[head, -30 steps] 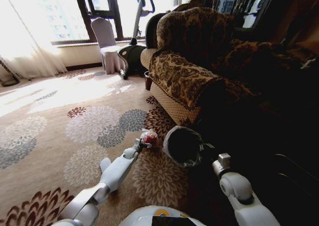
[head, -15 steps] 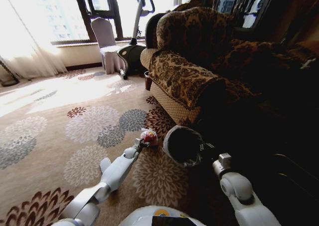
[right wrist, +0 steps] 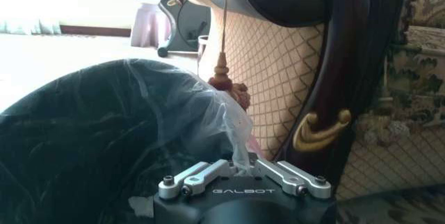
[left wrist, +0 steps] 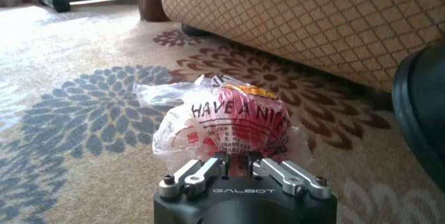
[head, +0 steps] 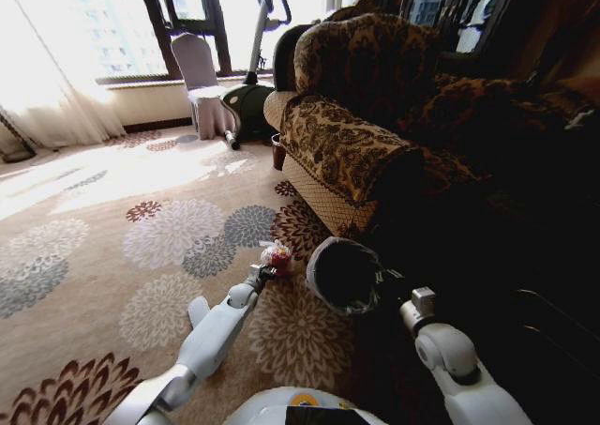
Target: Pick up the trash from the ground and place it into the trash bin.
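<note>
— What's that trash (left wrist: 233,127) made of?

— Thin, crinkly plastic film, half clear, printed red and white, with a slight sheen. The left end effector (left wrist: 236,164) pinching it has dull silvery metal fingers with small screws, on a matt black body.

— And the trash bin (head: 343,275)?

— Dark and smooth, with a wrinkled, glossy, see-through plastic liner (right wrist: 208,114). The right end effector (right wrist: 240,169) is the same brushed metal and matt black.

— The floor?

— Carpet (head: 141,247), short matt pile in a flower pattern. The sofa (head: 361,134) wears heavy woven cloth; lower down the fabric is quilted in diamonds, beside dark polished wood (right wrist: 361,52).
</note>
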Available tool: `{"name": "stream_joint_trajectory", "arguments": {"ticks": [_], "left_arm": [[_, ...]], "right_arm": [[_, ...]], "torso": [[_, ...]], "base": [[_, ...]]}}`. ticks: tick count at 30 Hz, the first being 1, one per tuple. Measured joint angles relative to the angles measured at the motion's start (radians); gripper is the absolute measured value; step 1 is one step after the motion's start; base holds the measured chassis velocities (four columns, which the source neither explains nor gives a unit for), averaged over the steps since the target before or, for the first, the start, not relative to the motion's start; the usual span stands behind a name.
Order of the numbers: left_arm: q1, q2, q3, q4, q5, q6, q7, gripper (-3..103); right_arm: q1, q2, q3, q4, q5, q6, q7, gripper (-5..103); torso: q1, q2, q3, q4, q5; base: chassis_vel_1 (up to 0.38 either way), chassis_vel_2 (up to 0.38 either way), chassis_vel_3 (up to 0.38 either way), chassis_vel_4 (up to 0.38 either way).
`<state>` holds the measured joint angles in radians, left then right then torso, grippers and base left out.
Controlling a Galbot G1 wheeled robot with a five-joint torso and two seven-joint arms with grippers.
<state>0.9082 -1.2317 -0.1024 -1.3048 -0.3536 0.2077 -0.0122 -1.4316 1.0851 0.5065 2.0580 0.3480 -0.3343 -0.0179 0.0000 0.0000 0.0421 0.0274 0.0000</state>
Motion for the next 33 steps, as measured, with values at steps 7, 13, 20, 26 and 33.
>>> {"name": "stream_joint_trajectory", "arguments": {"ticks": [7,13,20,26,33], "left_arm": [[0.165,0.017,-0.14,-0.218,0.075,0.006,-0.008,3],[0.352,0.019,-0.235,-0.396,0.143,-0.048,-0.03,0],[0.368,0.012,-0.249,-0.451,0.188,-0.123,-0.045,0],[0.406,0.013,-0.314,-0.5,0.175,-0.177,-0.043,0],[0.397,0.019,-0.349,-0.503,0.156,-0.232,-0.039,0]], "right_arm": [[0.026,-0.079,-0.032,0.008,0.13,-0.018,0.0,1],[0.085,-0.219,-0.082,0.0,0.231,-0.025,0.0,1],[0.081,-0.301,-0.08,-0.007,0.286,-0.025,0.0,1],[0.269,-0.369,-0.235,-0.075,0.344,-0.05,-0.001,1],[0.472,-0.365,-0.352,-0.211,0.45,-0.093,-0.001,1]], "torso": [[0.0,0.0,0.0,0.0002,0.0004],[0.0,0.0,0.0,0.0011,0.0001],[0.0,0.0,0.0,-0.0013,-0.0004],[0.0,0.0,0.0,0.0007,-0.0001],[0.0,0.0,0.0,0.0,-0.0002]], "base": [[0.009,0.01,0.017,0.012],[0.054,0.074,0.075,0.071],[0.081,0.093,0.096,0.085],[0.115,0.115,0.112,0.111],[0.141,0.149,0.15,0.138]]}}
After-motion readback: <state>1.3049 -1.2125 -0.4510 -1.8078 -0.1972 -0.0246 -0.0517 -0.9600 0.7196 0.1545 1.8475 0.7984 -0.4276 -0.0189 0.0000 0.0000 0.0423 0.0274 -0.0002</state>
